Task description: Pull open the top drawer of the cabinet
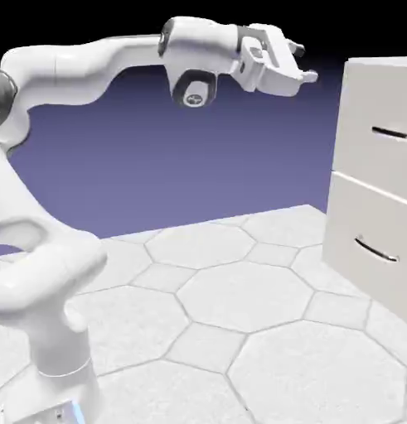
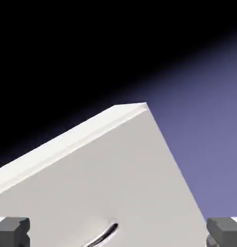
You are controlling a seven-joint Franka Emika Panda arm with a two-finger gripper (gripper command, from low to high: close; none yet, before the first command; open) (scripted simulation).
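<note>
In the exterior view the white arm (image 1: 82, 62) rises from about 8 o'clock and arches across the top; its gripper (image 1: 299, 65) sits near 1 o'clock, level and pointing right, well apart from the cabinet (image 1: 376, 178); the jaws stand wide with nothing between them. The pale octagon-tiled floor (image 1: 231, 323) fills the lower half. At 3 o'clock stands the cabinet, its front facing left; the top drawer (image 1: 380, 124) is flush and shut, its thin dark bar handle (image 1: 394, 133) running nearly level, long axis sloping slightly down to the right; the lower drawer (image 1: 372, 240) carries a curved handle (image 1: 375, 251).

In the hand view the grey fingertips (image 2: 11, 230) sit at 7 and 5 o'clock, far apart; the cabinet's front (image 2: 125, 178) appears rolled, its top edge climbing toward 12 o'clock; a handle (image 2: 104, 234) shows at 6 o'clock.
</note>
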